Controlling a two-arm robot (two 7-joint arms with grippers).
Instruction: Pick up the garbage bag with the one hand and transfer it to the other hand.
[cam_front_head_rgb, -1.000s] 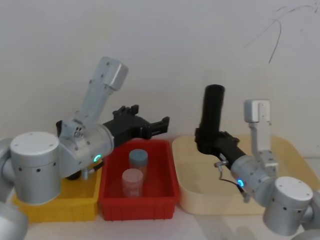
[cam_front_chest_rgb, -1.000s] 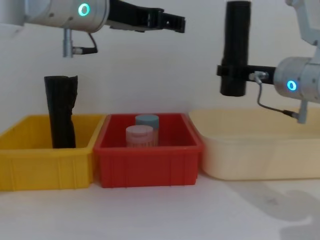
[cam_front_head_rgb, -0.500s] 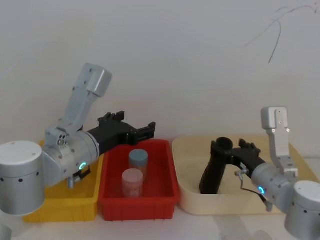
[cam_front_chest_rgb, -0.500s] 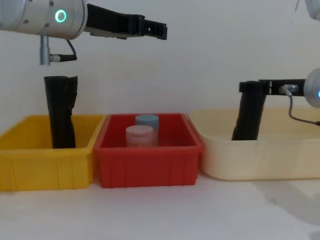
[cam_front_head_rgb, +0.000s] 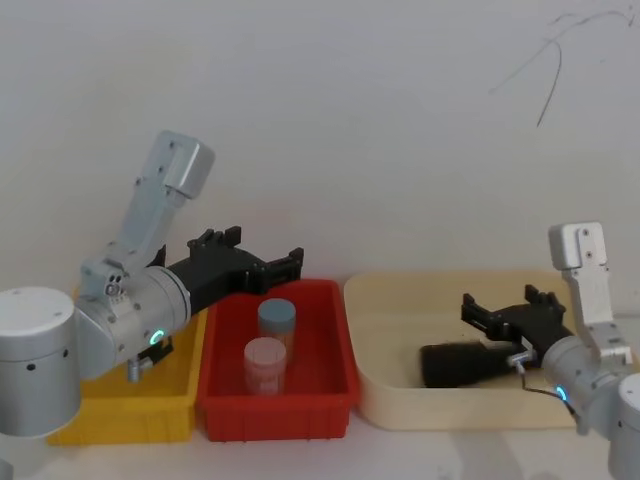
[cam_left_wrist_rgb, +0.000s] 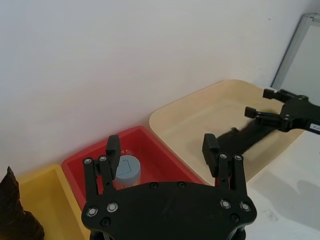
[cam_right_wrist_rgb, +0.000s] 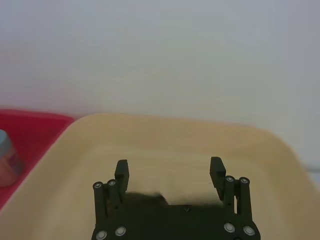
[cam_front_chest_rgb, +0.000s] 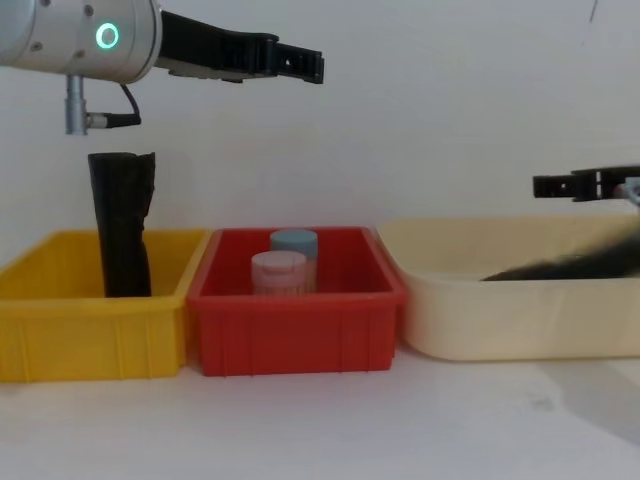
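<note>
Three containers sit in a row on the white surface (cam_front_chest_rgb: 320, 430) along the bottom of the chest view. There's a yellow bin (cam_front_chest_rgb: 90, 335) at lower left, a red bin (cam_front_chest_rgb: 295, 340) in the middle right beside it, and a cream tray (cam_front_chest_rgb: 500, 325) at lower right. A black roll with a ragged top (cam_front_chest_rgb: 120, 225) stands upright in the yellow one. The red one has two jars, the pink-lidded one (cam_front_chest_rgb: 278, 272) in front and the blue-lidded one (cam_front_chest_rgb: 294, 241) just behind. In the upper right of the head view, a thin dark squiggle (cam_front_head_rgb: 559, 72) runs across the pale wall (cam_front_head_rgb: 350, 120).
</note>
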